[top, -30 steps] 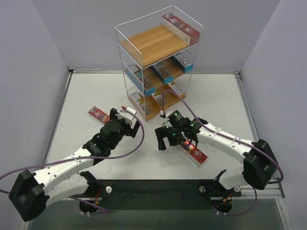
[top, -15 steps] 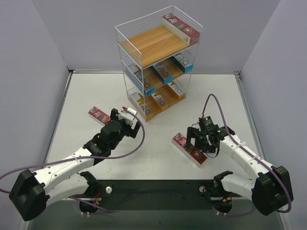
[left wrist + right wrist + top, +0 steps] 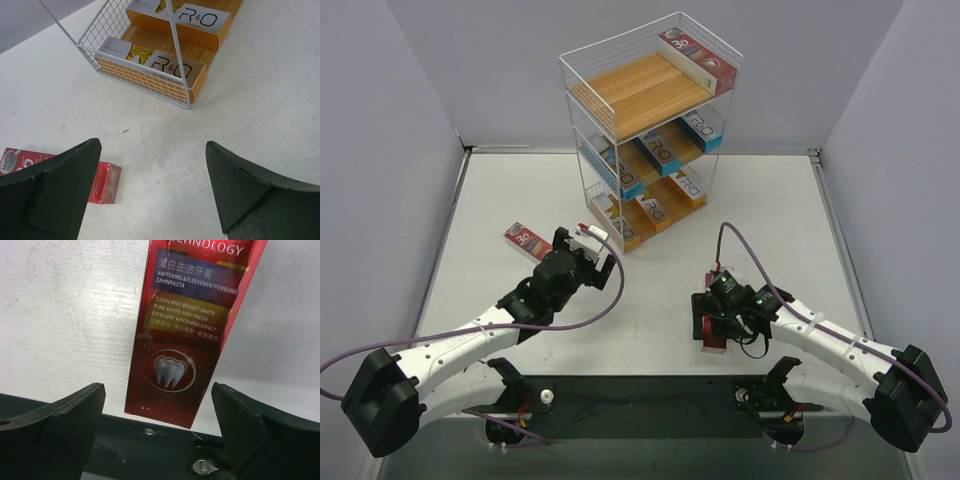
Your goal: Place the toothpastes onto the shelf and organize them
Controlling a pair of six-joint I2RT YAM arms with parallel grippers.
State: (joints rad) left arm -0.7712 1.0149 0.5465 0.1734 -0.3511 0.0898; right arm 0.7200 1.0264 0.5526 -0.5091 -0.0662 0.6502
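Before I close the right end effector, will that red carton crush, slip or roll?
The red carton looks like thin glossy card: a squeeze may dent it, and it could slip. It lies on a broad face, so rolling seems unlikely. The open right end effector straddles it.

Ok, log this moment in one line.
left end effector: open, empty | right end effector: open over red toothpaste carton | second red carton: on table

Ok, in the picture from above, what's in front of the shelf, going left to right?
Flat red toothpaste carton → left arm's black end effector → second red toothpaste carton.
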